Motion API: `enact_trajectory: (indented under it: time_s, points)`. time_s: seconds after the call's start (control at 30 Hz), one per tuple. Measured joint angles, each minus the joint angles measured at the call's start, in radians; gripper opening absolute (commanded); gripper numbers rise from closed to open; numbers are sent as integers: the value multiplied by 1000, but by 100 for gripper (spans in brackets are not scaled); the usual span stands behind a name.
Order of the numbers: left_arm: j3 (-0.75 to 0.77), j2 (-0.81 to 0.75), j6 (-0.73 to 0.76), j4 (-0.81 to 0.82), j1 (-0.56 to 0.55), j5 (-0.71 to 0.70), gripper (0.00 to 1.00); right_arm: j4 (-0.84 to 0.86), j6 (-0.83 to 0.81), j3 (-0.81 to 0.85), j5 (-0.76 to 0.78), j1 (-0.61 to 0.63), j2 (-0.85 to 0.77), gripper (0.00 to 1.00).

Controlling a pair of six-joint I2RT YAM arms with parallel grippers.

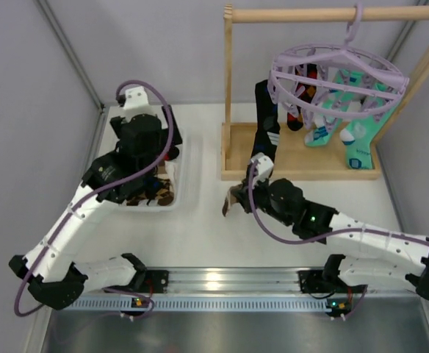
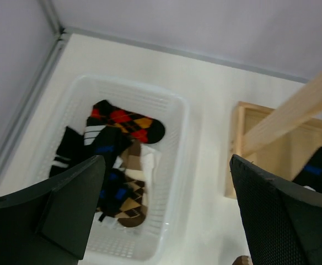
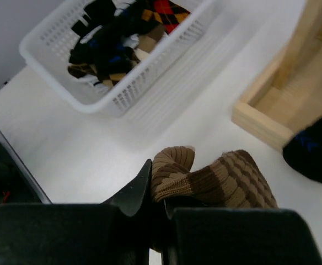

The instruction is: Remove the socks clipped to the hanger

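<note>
Several socks (image 1: 325,125) hang clipped to the lilac hanger (image 1: 338,79), which is hooked over the top rail of a wooden frame (image 1: 303,160) at the far right of the worktop (image 1: 200,235). Among them are turquoise socks (image 1: 358,140) on the right side of the ring. A long black sock (image 1: 266,125) with blue and white marks trails down at the ring's left edge towards the frame's base. A dark one with a bit of red and orange shows behind the crossbars. Over on the left, the left end effector (image 2: 167,165) hovers above a white basket (image 2: 177,143) with its fingers spread wide and nothing between them. Down in the basket lies a heap of socks, with a black one with orange-red diamonds (image 2: 129,120) on top towards the far side and a brown patterned one (image 2: 129,207) nearer. The right end effector (image 3: 156,187) sits well above the worktop between the basket and the frame. Its fingers are pressed together on a brown striped sock (image 3: 216,179), whose bunched end pokes out past the fingertips. I can't tell whether that sock touches the worktop.
</note>
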Motion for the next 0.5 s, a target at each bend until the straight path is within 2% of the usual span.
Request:
enact_trajectory:
  time_s: [0.23, 0.4, 0.43, 0.5]
  points:
    - [-108, -155, -43, -146, 231, 20, 98, 29, -83, 484, -207, -12, 468, 0]
    - [-193, -308, -57, -188, 276, -16, 98, -24, -148, 916, -303, -13, 810, 3]
    - [-222, -341, -69, -190, 278, -27, 98, -41, -165, 998, -313, -13, 875, 17]
    - [-267, -397, -83, -199, 279, -47, 98, -95, -184, 1173, -322, -14, 1014, 57]
